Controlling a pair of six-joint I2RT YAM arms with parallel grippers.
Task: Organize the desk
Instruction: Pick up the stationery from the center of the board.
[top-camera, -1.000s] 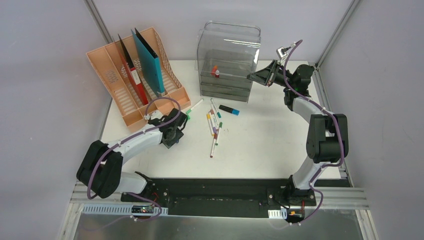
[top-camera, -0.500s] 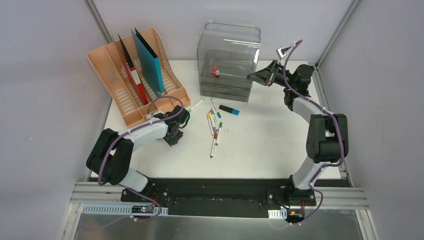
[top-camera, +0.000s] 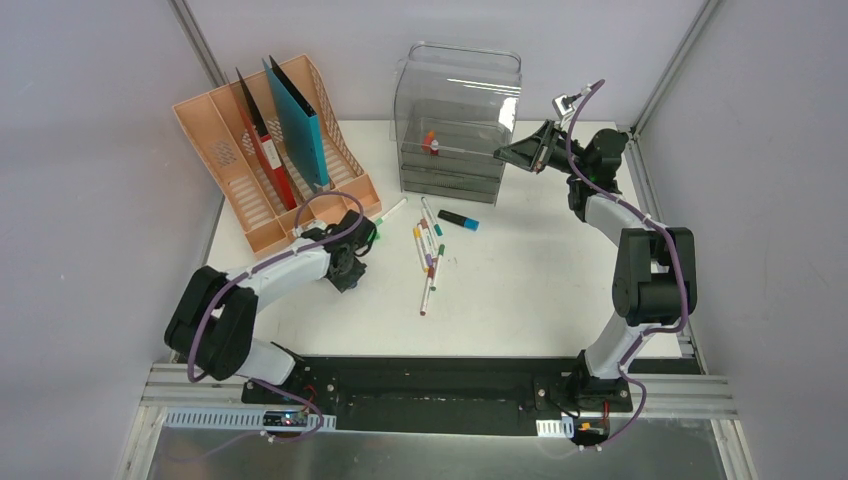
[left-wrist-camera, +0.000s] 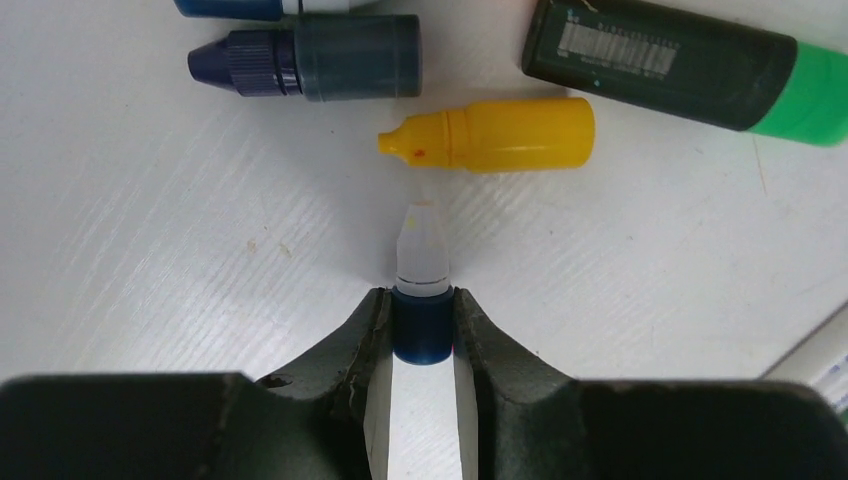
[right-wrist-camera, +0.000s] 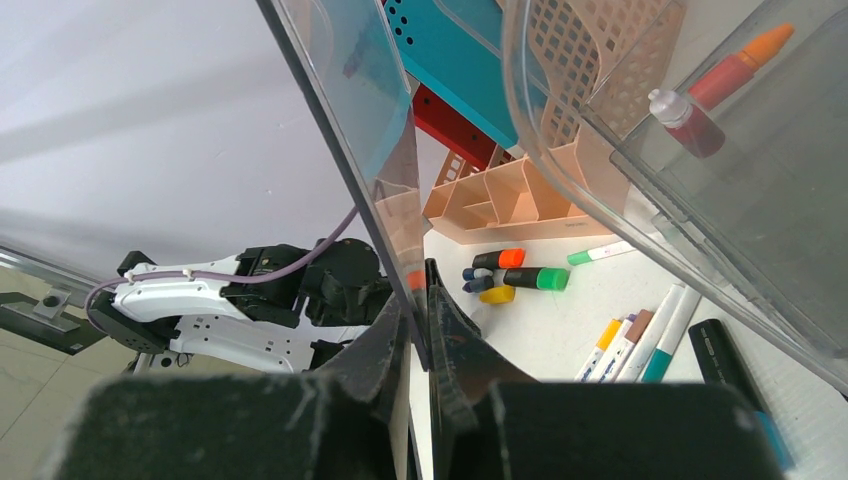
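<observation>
On the white desk, my left gripper is shut on a small blue dropper bottle with a clear cap, lying flat. In the top view the left gripper is low beside the peach rack's front corner. Just beyond the held bottle lie a yellow bottle, a dark blue bottle and a green-capped highlighter. My right gripper is shut on the clear plastic edge of the raised lid at the box's right side. The drawer holds two small reddish bottles.
The peach file rack with a red and a teal folder stands at the back left. The clear drawer box is at the back centre. Several marker pens and a black-and-blue highlighter lie mid-desk.
The left gripper has moved down a little and its jaws have closed on the blue bottle. The right arm has not moved.
</observation>
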